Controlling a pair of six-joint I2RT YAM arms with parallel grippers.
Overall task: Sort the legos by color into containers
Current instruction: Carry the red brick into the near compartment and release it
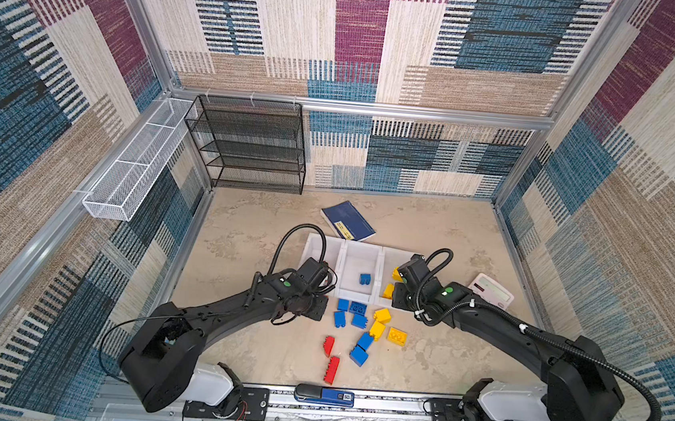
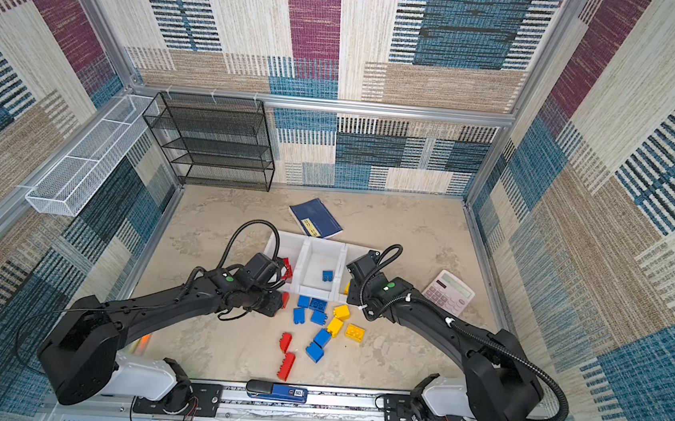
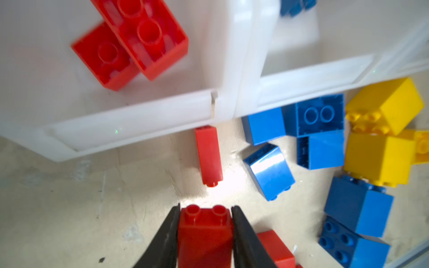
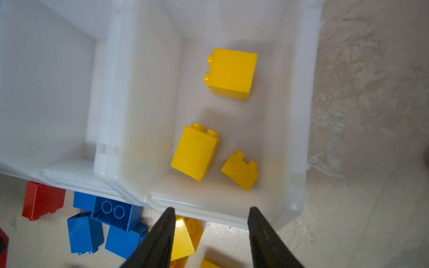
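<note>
Three joined white containers (image 1: 366, 248) stand mid-table. The left one holds red legos (image 3: 130, 44), the middle one a blue lego (image 1: 365, 279), and the right one three yellow legos (image 4: 231, 73). My left gripper (image 3: 205, 208) is shut on a red lego (image 3: 205, 234), low over the table in front of the left container's rim (image 3: 130, 120). Another red lego (image 3: 209, 157) lies against that rim. My right gripper (image 4: 211, 210) is open and empty at the near rim (image 4: 209, 204) of the yellow container. Loose blue (image 1: 349, 314), yellow (image 1: 381, 315) and red legos (image 1: 331, 369) lie between the arms.
Behind the containers lies a blue notebook (image 1: 347, 220), with a calculator (image 1: 491, 291) to their right. A stapler (image 1: 323, 395) sits on the front rail. A black mesh rack (image 1: 249, 145) stands at the back left, and a white wire basket (image 1: 135, 169) hangs on the left wall.
</note>
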